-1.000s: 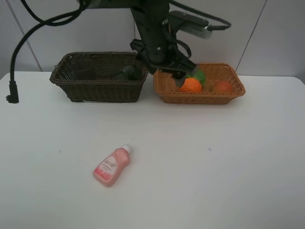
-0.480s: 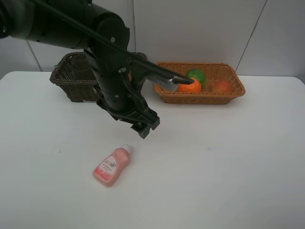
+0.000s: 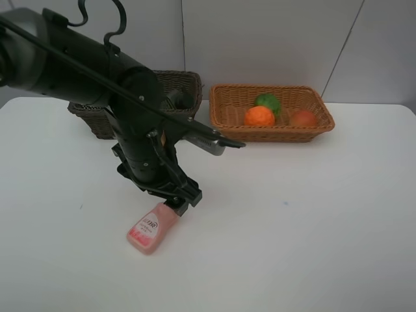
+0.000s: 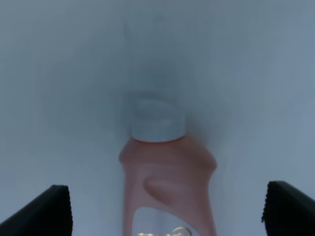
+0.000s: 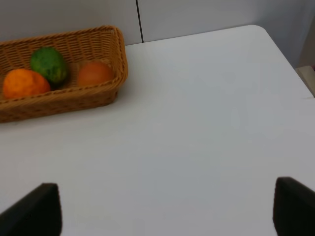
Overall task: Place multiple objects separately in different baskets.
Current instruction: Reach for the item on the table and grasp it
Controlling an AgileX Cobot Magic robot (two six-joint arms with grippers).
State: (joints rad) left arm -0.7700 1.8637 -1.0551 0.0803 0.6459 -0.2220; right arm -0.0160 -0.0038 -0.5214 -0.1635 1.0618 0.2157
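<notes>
Jaws, left gripper [image 3: 177,203]: spread wide, holding nothing. In the wrist view the two dark fingertips [image 4: 49,211] stand well out to either side of the pink bottle [image 4: 170,182], and neither touches it. From across the room the gripper sits low over the cap end of the bottle, and the black left arm [image 3: 130,123] leans down to it from the far left.

Jaws, right gripper [image 5: 165,211]: also spread wide, with only bare table between the fingertips. This gripper does not show in the high view.

Pink bottle [image 3: 151,227]: lying on its side on the white table [image 3: 325,227], near the front and left of the middle, outside both baskets. Its white cap [image 4: 156,123] points toward the baskets, and the label faces up.

Light tan basket [image 3: 273,133]: at the back of the table, right of the middle. It holds three fruits.
- Orange [image 3: 259,116], near the middle.
- Green fruit [image 3: 267,102], just behind the orange and touching it.
- Red-orange fruit [image 3: 302,118], at the right end, apart from the other two.

Dark brown basket [image 3: 185,81]: just left of the tan one, largely hidden behind the left arm. I cannot make out its contents.
</notes>
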